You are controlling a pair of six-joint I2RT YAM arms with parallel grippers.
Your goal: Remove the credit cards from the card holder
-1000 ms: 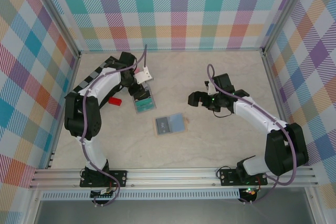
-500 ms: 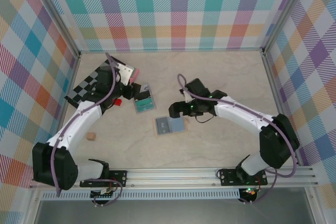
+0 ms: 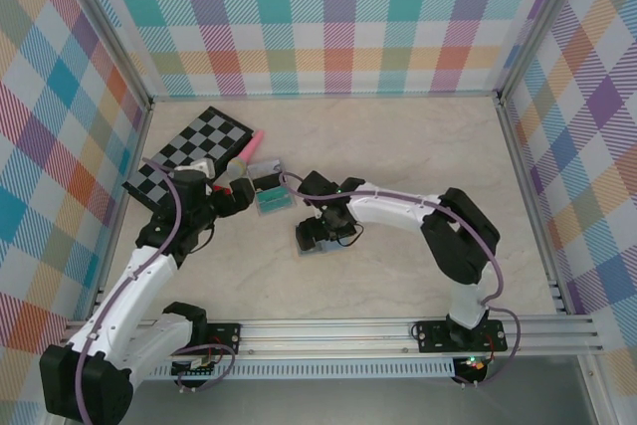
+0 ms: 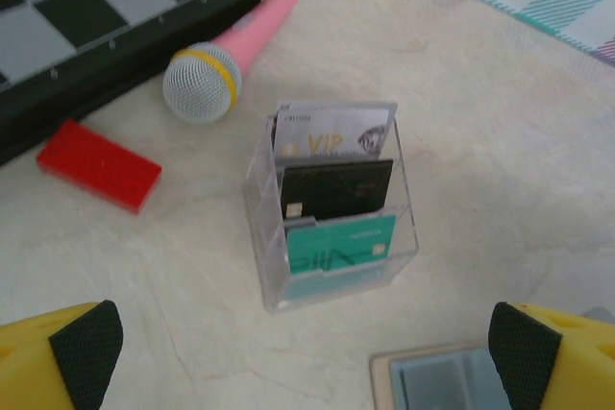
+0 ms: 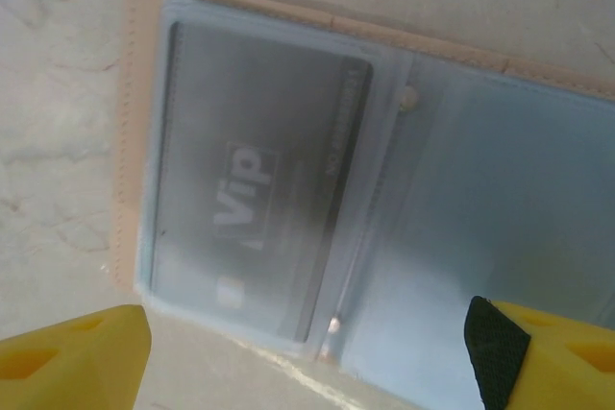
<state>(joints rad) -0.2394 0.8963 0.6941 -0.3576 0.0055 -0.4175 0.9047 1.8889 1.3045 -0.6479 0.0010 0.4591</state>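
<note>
- While the card holder point(image 5: 480, 189) lay open and flat on the pale marbled worktop point(image 3: 418, 166), the right hand point(image 5: 309, 348) hung over it, fingers apart.
- Left hand point(image 4: 306, 352) stood wide apart above the worktop.
- Multicoloured plaid walls point(image 3: 338, 27) enclosed the worktop on three sides.

Top camera looks down from behind; both close wrist cameras share the card holder point(image 5: 500, 199).

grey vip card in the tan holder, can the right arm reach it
Probably yes: the right gripper hangs open just above the grey VIP card, nothing between; it sits sleeved in the tan card holder.
</note>
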